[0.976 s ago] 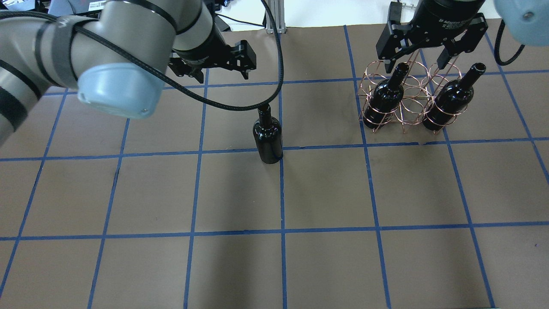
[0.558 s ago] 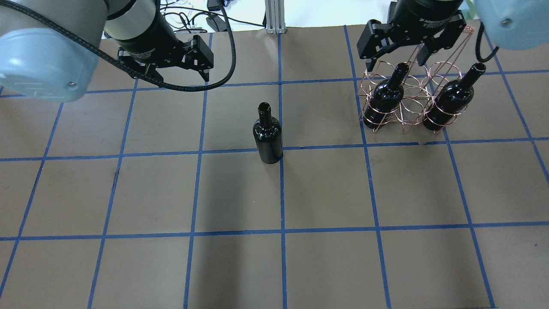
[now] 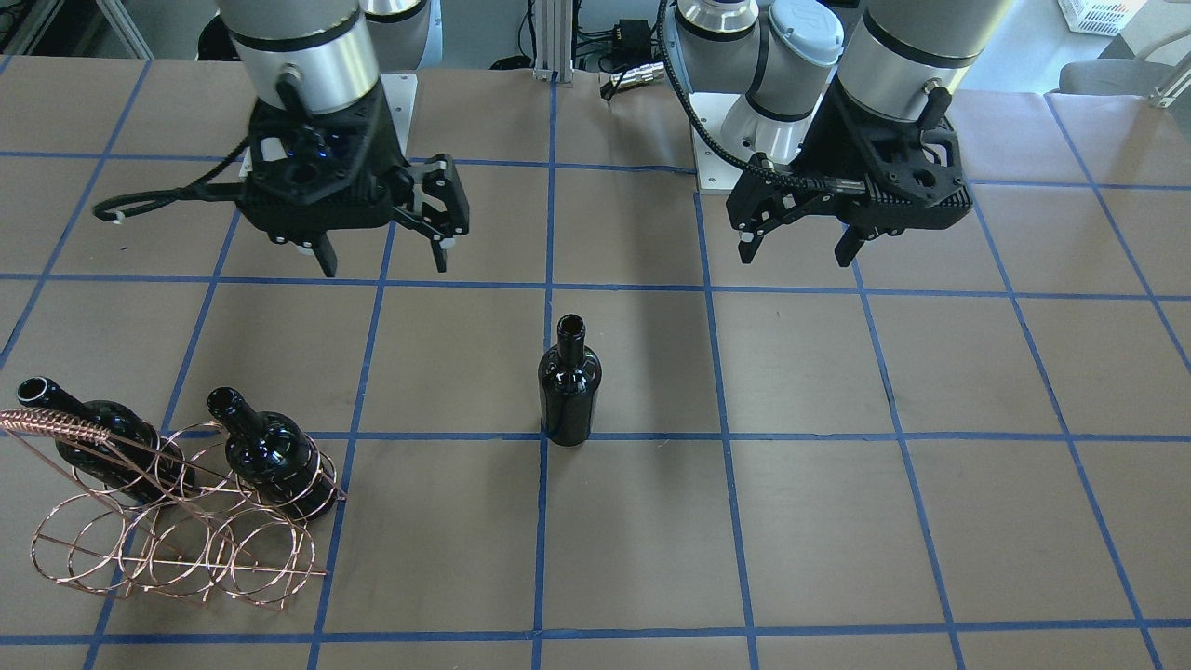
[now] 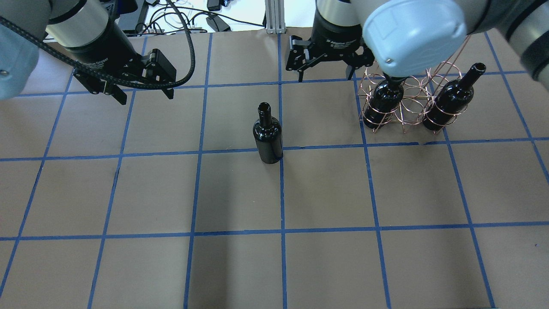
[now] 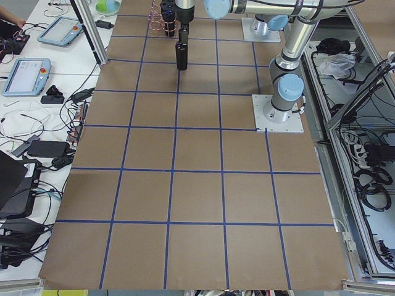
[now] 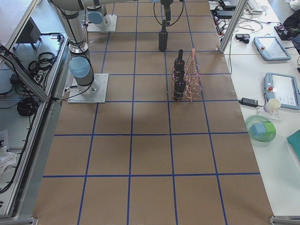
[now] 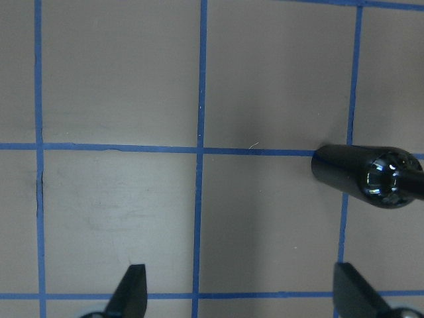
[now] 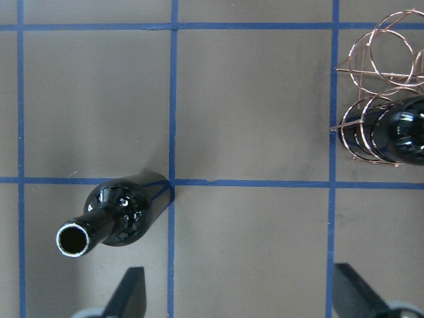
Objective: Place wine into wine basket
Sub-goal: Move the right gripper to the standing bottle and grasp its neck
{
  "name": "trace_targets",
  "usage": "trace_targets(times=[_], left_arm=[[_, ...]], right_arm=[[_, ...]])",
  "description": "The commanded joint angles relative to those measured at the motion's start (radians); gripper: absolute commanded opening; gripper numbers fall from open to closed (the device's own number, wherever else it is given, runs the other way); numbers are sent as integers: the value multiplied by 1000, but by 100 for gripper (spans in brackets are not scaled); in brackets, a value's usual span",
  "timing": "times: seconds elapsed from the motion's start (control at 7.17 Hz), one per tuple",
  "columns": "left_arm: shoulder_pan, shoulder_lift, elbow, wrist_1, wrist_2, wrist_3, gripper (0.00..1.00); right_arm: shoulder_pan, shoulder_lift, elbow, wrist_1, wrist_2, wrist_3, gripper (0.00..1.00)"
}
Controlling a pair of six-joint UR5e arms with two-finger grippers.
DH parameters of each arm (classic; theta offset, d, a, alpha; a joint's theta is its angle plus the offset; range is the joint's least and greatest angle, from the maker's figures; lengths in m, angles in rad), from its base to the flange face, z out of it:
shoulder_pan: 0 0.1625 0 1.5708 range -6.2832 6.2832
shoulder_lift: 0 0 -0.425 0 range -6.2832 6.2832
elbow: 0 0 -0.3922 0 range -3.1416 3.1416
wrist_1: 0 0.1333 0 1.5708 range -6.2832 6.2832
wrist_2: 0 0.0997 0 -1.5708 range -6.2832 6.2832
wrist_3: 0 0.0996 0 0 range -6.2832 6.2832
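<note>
A glossy dark wine bottle [image 4: 268,137] stands upright and alone mid-table; it also shows in the front view [image 3: 568,391]. The copper wire wine basket [image 4: 407,101] stands at the right, with two look-alike bottles [image 4: 384,101] [image 4: 450,101] slanted in its outer rings; its middle rings are empty. My left gripper [image 4: 146,96] is open and empty, left of and behind the standing bottle. My right gripper [image 4: 328,76] is open and empty, between the bottle and the basket, behind both. The right wrist view shows the bottle [image 8: 122,215] left of the fingers and the basket [image 8: 351,126] at right.
The table is brown paper with a blue tape grid. An aluminium post [image 4: 272,17] and cables lie at the back edge. The right arm's grey elbow [image 4: 414,34] hangs over the basket's back. A loose black cable [image 3: 158,195] trails from the right wrist.
My left gripper has moved left, away from the standing bottle. My right gripper has moved left from over the basket to the gap beside it. Both stayed open.
</note>
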Motion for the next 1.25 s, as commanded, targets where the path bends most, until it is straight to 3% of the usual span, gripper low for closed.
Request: trace_targets(times=[0.0,0.42,0.56,0.84,0.98,1.12], left_arm=[[8,3,-1,-19,4,22,100],[6,3,-13,-19,112,24,100],[5,3,-16,-14,107,22,100],[0,3,-18,-14,106,22,100],[0,3,-18,-14,106,22,100],[0,3,-18,-14,106,21,100]], right_arm=[[102,133,-41,-91,-1,185,100],[151,212,-46,-97,2,282,100],[151,215,-40,-94,-7,281,89],[153,211,-35,-80,0,281,86],[153,209,-35,-51,6,276,71],[153,211,-35,-50,7,273,48]])
